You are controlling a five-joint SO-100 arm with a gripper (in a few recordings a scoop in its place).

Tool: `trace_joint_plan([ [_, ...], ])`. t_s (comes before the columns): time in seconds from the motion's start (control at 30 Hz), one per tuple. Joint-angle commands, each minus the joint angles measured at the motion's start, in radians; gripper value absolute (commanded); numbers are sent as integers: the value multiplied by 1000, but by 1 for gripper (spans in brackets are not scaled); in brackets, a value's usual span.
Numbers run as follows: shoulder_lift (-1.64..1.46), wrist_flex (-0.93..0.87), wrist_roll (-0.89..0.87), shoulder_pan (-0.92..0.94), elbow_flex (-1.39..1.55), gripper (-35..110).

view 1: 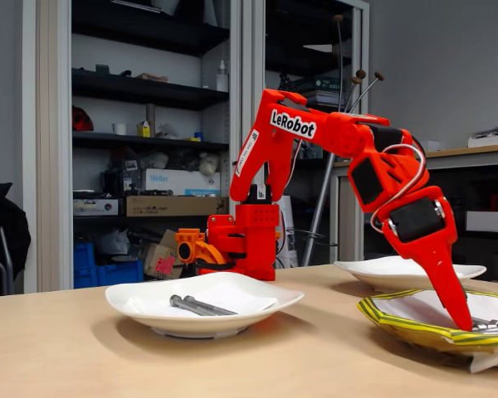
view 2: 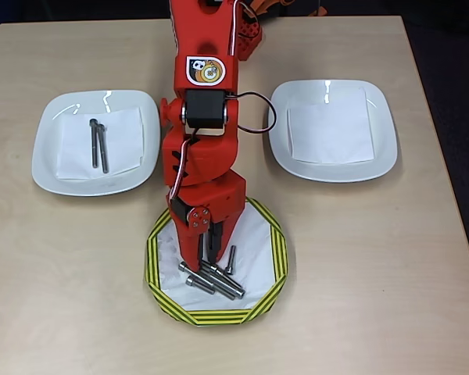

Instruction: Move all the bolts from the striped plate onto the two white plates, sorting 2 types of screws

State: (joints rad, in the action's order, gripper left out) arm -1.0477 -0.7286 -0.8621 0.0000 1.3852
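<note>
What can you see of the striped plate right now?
The striped plate is a shallow, many-sided dish with a yellow rim crossed by dark stripes and a white centre. It sits flat on the table at the near edge, in front of the two white plates. Several grey bolts lie in it, and the red tool reaches down into it.

Even, bright overhead light. Soft shadows under the plates on the table (view 1: pixel 83 356). Small glare spots on both white plates' far rims (view 2: pixel 326 84). Both views sharp; shelving behind the table dim.
</note>
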Motion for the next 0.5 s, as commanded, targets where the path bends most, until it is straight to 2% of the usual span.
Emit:
trace_joint_plan([
  [0.0,-2,-5,-31,-11,5,5],
  [0.3,-6,-12,-8,28,-3,0],
  [0.47,-20,-126,21,34,-81,0],
])
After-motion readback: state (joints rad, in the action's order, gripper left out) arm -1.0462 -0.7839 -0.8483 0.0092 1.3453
